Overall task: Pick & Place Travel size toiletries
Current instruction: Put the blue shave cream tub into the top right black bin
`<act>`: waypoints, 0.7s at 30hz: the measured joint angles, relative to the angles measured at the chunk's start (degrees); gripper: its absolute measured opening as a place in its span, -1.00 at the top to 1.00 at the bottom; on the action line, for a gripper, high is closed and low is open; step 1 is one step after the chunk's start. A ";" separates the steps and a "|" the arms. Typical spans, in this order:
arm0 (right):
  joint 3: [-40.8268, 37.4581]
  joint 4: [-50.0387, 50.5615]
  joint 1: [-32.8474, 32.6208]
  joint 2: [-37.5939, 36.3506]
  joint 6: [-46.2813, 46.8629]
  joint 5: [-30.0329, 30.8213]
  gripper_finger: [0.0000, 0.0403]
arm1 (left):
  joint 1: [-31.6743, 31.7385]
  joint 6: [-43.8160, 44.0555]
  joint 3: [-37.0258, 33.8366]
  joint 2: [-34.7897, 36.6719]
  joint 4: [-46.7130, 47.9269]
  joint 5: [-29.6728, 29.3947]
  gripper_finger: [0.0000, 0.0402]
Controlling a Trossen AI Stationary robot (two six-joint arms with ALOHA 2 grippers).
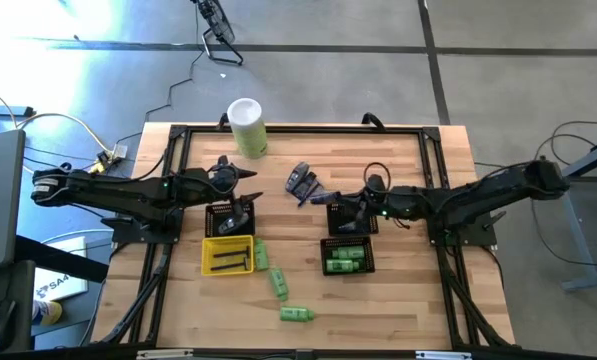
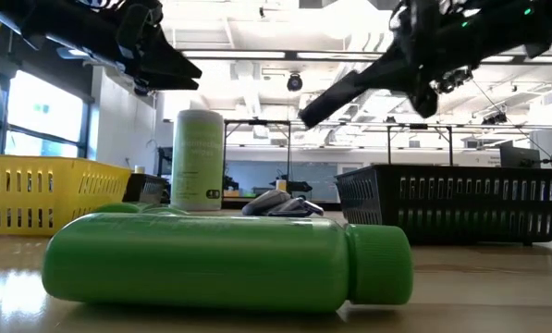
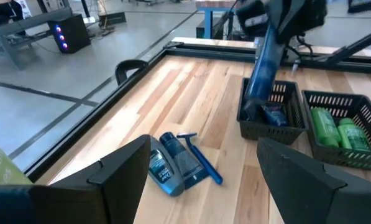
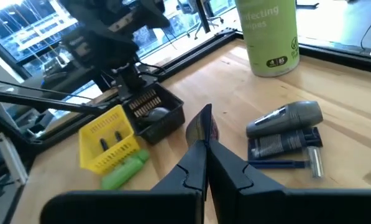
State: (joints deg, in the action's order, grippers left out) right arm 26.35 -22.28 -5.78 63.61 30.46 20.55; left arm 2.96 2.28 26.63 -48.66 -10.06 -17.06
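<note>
Pale-green canister (image 1: 247, 126), yellow tray (image 1: 227, 255), black baskets (image 1: 347, 258)

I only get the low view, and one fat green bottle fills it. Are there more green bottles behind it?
Observer: Yes. From above, two more loose green bottles lie on the table near the yellow tray.
Operator: Is anything inside the black basket on my right?
Observer: It has more green ones. The packed bottles lie side by side in that front basket.
Operator: What's the right pincer doing up there?
Observer: The right pincer is shut on a blue tube. The tube sticks out to the left past the back basket, which has dark items in it.
</note>
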 joint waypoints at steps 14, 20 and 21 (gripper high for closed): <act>0.00 27.87 -7.95 -12.44 10.20 4.86 0.99 | 0.00 1.20 -0.02 -0.02 3.08 0.02 -0.43; 0.00 35.23 -8.30 -12.85 17.51 4.62 0.99 | 0.00 1.15 -0.02 -0.02 3.07 0.02 -0.43; 0.00 35.55 -8.30 -12.66 18.56 4.59 0.99 | 0.00 1.14 -0.02 -0.02 3.08 0.02 -0.43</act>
State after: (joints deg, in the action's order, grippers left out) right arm 26.35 13.27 -14.09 50.95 49.02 25.14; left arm 2.96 3.42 26.61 -48.69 -6.98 -17.04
